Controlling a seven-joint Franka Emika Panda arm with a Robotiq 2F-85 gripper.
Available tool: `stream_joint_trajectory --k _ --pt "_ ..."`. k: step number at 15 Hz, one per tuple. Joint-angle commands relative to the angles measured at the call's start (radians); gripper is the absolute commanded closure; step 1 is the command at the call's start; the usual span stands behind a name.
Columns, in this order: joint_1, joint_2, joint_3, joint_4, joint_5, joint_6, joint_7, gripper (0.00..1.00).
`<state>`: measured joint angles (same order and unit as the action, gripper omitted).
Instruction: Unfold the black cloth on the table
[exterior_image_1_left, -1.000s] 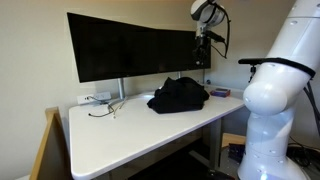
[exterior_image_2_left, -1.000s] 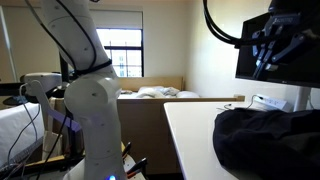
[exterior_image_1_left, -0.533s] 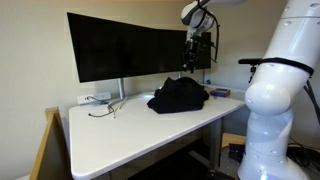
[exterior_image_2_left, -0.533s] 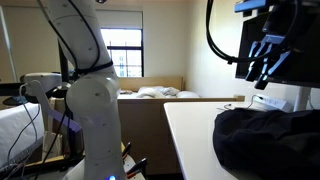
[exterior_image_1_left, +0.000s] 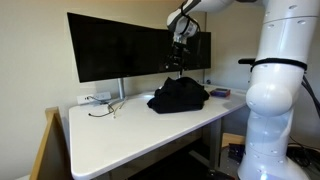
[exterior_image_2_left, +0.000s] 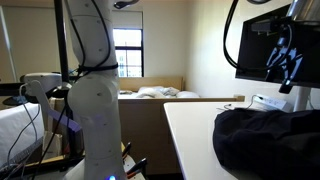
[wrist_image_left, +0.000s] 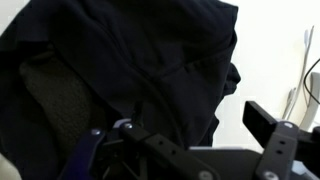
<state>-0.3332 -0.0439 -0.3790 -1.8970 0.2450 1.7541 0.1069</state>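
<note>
We watch the gripper (exterior_image_1_left: 176, 62) slide sideways in front of the monitor (exterior_image_1_left: 120, 45) in an exterior view. A second ago the black cloth (exterior_image_1_left: 180, 97) lay below it and off to one side. Now the heap sits almost straight beneath its fingertips, with a clear gap between them. The arm (exterior_image_1_left: 280, 40) swings along behind the gripper, and its upper link now reaches across the top of that view. In an exterior view the gripper (exterior_image_2_left: 285, 68) has moved toward the picture's edge, above the cloth (exterior_image_2_left: 262, 140).
</note>
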Motion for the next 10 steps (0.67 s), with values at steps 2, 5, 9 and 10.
stream_joint_trajectory --k 2,5,9,10 --pt "-0.015 0.134 0.004 0.145 0.017 0.059 0.063 0.00" --pt "-0.024 0.205 0.005 0.224 0.021 0.073 0.090 0.00" --pt "-0.042 0.295 0.004 0.321 0.007 0.080 0.134 0.00" --pt "-0.050 0.319 0.002 0.347 0.008 0.077 0.146 0.00"
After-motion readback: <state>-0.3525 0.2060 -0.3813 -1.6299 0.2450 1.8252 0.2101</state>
